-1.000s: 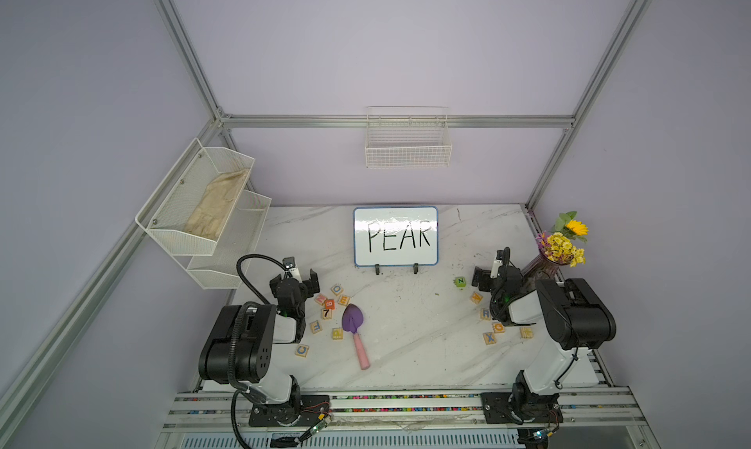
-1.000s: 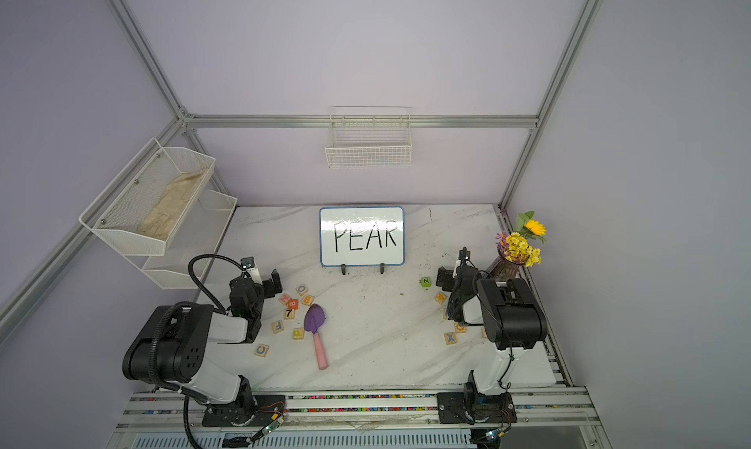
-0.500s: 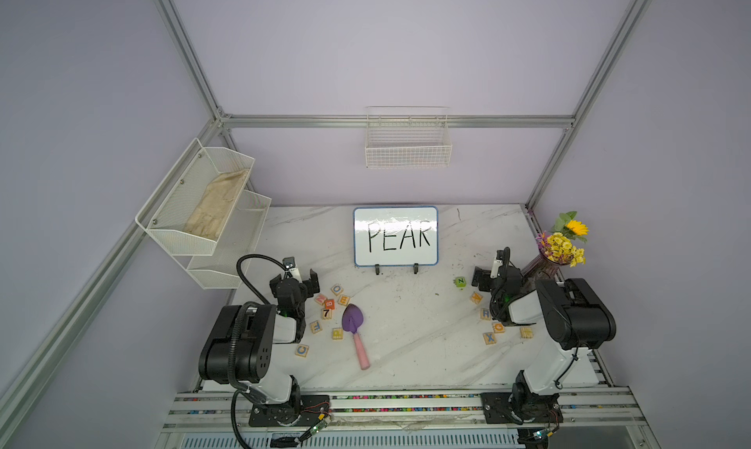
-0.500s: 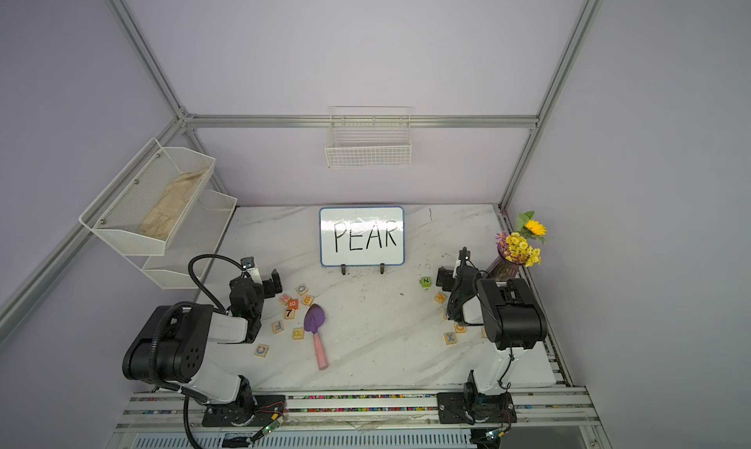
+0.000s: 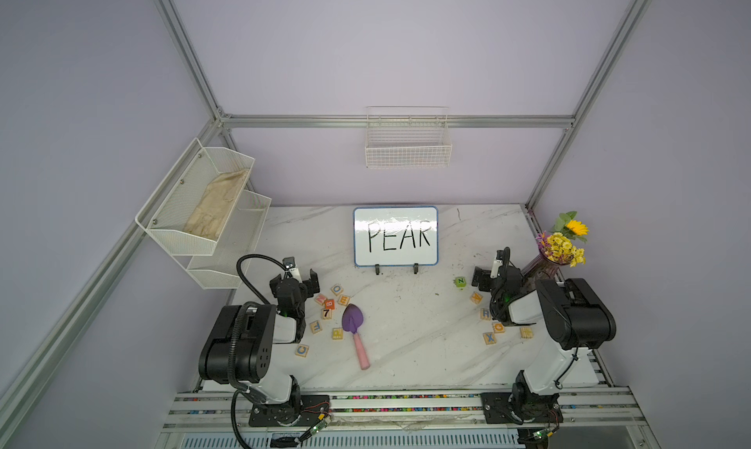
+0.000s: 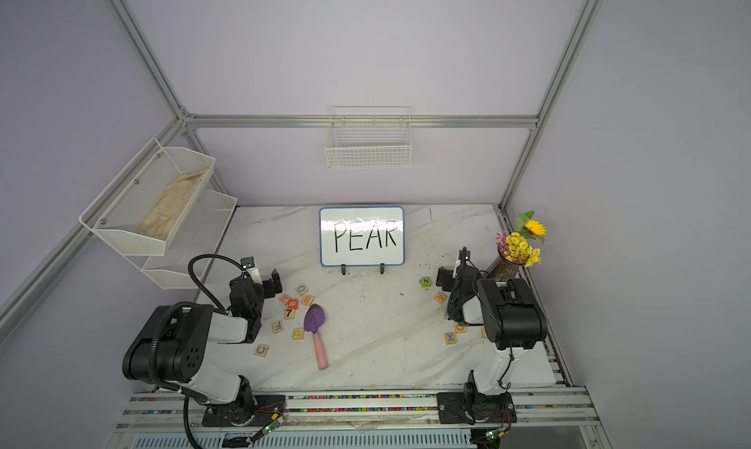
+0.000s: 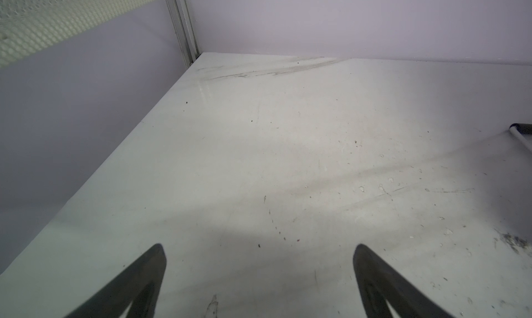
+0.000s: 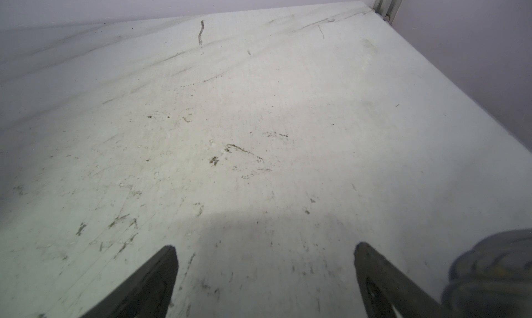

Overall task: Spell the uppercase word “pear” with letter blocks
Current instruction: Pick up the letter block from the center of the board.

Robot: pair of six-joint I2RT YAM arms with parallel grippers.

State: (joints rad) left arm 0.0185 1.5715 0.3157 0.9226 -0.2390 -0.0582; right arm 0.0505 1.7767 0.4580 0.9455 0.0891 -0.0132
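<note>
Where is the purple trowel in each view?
Top view: purple trowel lies low, left of centre, pink handle pointing toward the camera.
Top view: trowel in much the same place, slightly further left.
Left wrist: not in it.
Right wrist: not in it.
Landmark: PEAR whiteboard, behind the trowel in both top views.

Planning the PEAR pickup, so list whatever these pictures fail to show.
- Yellow-lettered block: letter too small to read in both top views.
- Pink-lettered block: blurred, beside the left arm.
- Block by the right arm: face unreadable; that arm nearly covers it in a top view.
- Both wrist views: only bare table and fingers; no blocks in frame.
</note>
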